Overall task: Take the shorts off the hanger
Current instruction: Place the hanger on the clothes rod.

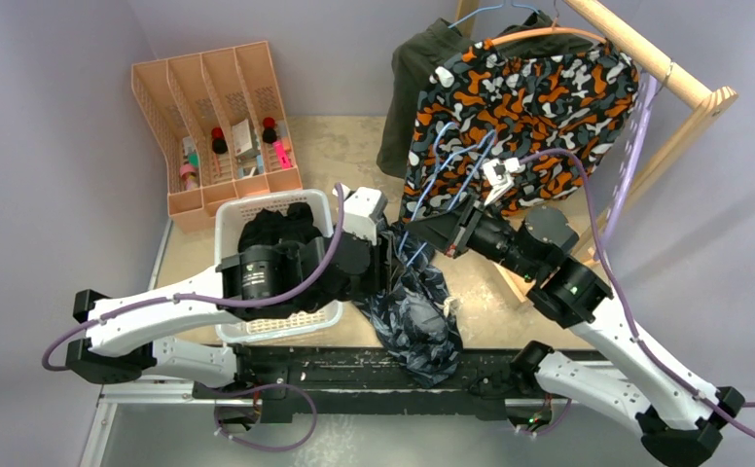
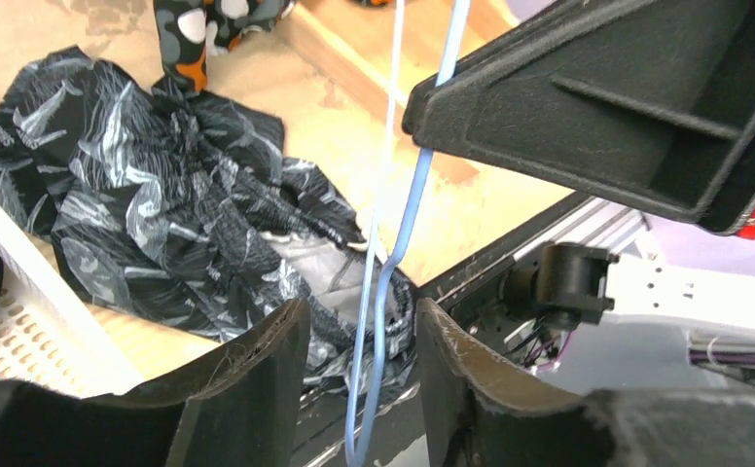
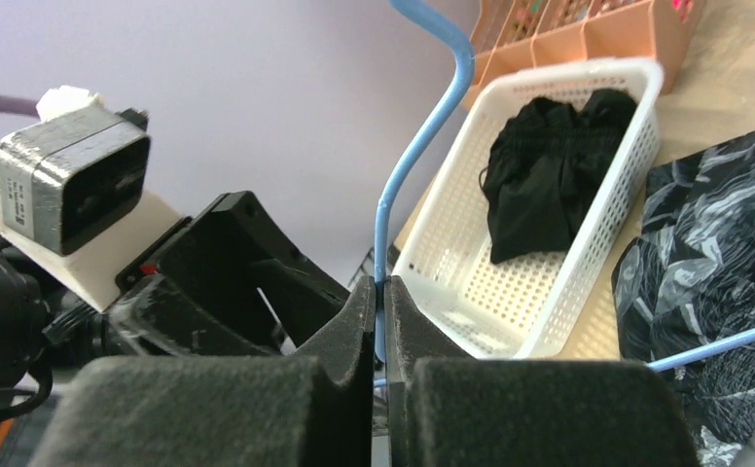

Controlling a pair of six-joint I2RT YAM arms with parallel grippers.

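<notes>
Clamping blue hanger: right end effector

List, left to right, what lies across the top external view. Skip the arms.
Peach plastic slotted desk organizer → white perforated plastic basket → crumpled dark blue-grey camouflage fabric shorts on the table → hanging orange-black-white camouflage fabric shorts → light wooden rack rail.
</notes>
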